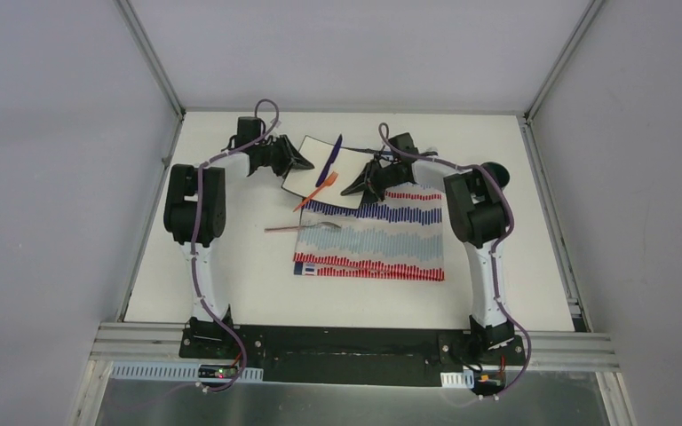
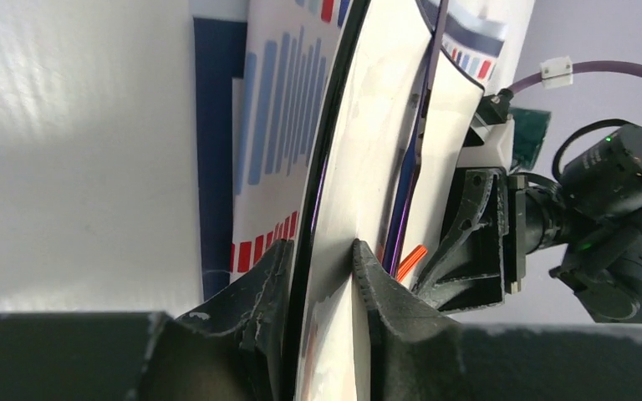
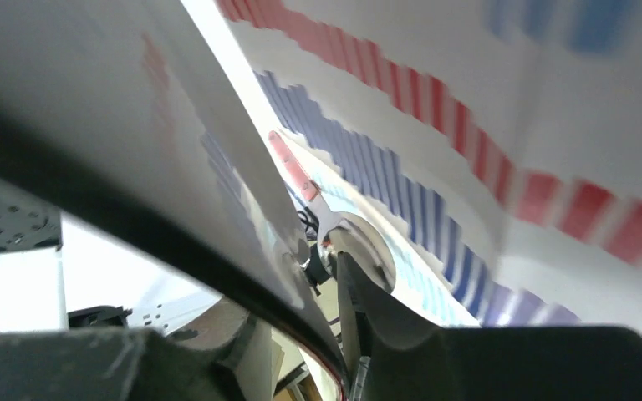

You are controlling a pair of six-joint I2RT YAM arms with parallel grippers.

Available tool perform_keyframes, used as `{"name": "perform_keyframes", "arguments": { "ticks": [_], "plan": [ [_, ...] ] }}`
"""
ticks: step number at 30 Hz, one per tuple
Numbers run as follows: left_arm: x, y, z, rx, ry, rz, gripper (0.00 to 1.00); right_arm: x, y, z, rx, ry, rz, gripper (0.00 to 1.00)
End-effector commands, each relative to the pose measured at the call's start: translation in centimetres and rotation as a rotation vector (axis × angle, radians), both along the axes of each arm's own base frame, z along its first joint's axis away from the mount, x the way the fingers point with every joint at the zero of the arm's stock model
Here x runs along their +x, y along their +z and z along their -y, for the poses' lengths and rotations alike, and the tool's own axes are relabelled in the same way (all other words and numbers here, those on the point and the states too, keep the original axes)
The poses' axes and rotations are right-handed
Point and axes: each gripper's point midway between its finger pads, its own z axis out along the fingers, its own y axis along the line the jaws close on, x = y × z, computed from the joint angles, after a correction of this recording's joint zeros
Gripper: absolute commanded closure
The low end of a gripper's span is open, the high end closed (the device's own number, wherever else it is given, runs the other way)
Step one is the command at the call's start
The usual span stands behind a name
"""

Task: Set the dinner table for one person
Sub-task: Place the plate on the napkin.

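A white square plate (image 1: 352, 162) with a dark rim sits at the far middle of the dinner table (image 1: 249, 275). Its near corner overlaps the striped cloth (image 1: 373, 241). A purple knife (image 1: 336, 153) lies on the plate and an orange fork (image 1: 313, 193) hangs off its near edge. My left gripper (image 1: 305, 165) is closed on the plate's left rim (image 2: 376, 125), one finger on each face. My right gripper (image 1: 356, 185) has the plate's right rim (image 3: 92, 100) between its jaws. That view is blurred, so its hold is unclear. A metal spoon (image 1: 306, 228) lies at the cloth's left edge.
A dark round object (image 1: 498, 169) sits behind the right arm's elbow near the far right rail. Grey aluminium rails and white walls close in the table on three sides. In the left wrist view the right gripper (image 2: 468, 242) shows just beyond the plate.
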Motion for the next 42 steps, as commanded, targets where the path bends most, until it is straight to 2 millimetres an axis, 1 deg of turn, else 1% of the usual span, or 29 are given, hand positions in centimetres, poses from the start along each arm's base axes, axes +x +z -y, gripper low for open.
{"name": "perform_keyframes", "arguments": {
  "ticks": [1, 6, 10, 13, 18, 21, 24, 25, 30, 34, 37, 39, 42],
  "plan": [
    [-12.2, 2.3, 14.4, -0.047, -0.454, -0.010, 1.00, -6.1, 0.8, -6.0, -0.059, 0.221, 0.368, 1.00],
    [-14.0, 1.1, 16.7, -0.027, -0.493, -0.017, 1.00, -8.0, 0.0, -4.0, -0.095, 0.222, 0.359, 1.00],
    [-14.8, 0.5, 18.2, -0.030, -0.511, -0.020, 1.00, -8.9, -0.3, -2.5, -0.117, 0.213, 0.366, 1.00],
    [-15.4, 0.2, 19.1, -0.020, -0.519, -0.018, 1.00, -9.2, -0.5, -1.3, -0.135, 0.200, 0.366, 1.00],
    [-15.9, 0.2, 20.3, -0.011, -0.508, -0.005, 1.00, -9.1, -0.4, 0.9, -0.169, 0.176, 0.360, 1.00],
    [-16.8, 0.5, 21.3, -0.010, -0.522, 0.010, 1.00, -8.7, -0.1, 2.6, -0.210, 0.169, 0.358, 1.00],
    [-17.5, 0.1, 22.1, -0.003, -0.533, 0.001, 1.00, -8.2, 0.0, 3.8, -0.254, 0.165, 0.366, 1.00],
    [-17.4, 0.1, 22.3, -0.009, -0.535, 0.009, 1.00, -7.9, 0.1, 4.1, -0.265, 0.160, 0.367, 1.00],
    [-17.7, -0.9, 22.4, -0.008, -0.534, -0.008, 1.00, -6.5, -0.5, 5.8, -0.343, 0.138, 0.371, 1.00],
    [-17.9, -1.0, 22.3, -0.010, -0.533, -0.011, 1.00, -4.9, -0.4, 6.4, -0.352, 0.107, 0.376, 1.00],
    [-18.0, -0.8, 22.1, -0.010, -0.531, -0.008, 1.00, -3.7, 0.0, 6.5, -0.353, 0.091, 0.382, 1.00],
    [-18.0, -0.8, 22.1, -0.010, -0.530, -0.008, 1.00, -2.6, 0.7, 6.3, -0.357, 0.085, 0.398, 1.00],
    [-18.2, -0.7, 22.1, -0.016, -0.530, -0.007, 1.00, -1.5, 1.1, 6.3, -0.366, 0.083, 0.402, 1.00]
  ]
}}
